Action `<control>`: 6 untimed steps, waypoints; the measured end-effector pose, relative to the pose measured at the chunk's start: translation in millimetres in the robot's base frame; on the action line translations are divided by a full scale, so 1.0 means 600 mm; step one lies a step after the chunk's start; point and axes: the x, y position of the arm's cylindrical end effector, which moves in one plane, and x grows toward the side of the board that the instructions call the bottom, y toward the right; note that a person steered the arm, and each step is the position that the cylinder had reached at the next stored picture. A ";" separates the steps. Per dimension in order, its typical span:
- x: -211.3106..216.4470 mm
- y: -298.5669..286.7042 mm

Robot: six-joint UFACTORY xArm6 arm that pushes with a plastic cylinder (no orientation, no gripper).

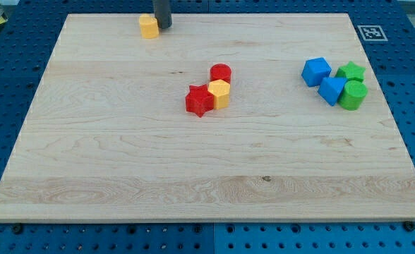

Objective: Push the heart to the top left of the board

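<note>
A small yellow block, the heart (149,27), lies near the board's top edge, left of centre. My tip (164,27) stands right against the heart's right side; the dark rod rises out of the view's top. The wooden board (123,155) fills most of the view.
A red cylinder (221,72), a yellow hexagon (220,93) and a red star (200,101) cluster at the board's middle. Two blue blocks (316,71) (332,90), a green star (350,71) and a green cylinder (353,95) cluster at the right. A marker tag (370,32) is at the top right corner.
</note>
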 end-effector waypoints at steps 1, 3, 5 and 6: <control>0.000 -0.001; -0.005 -0.019; -0.005 -0.091; -0.001 -0.052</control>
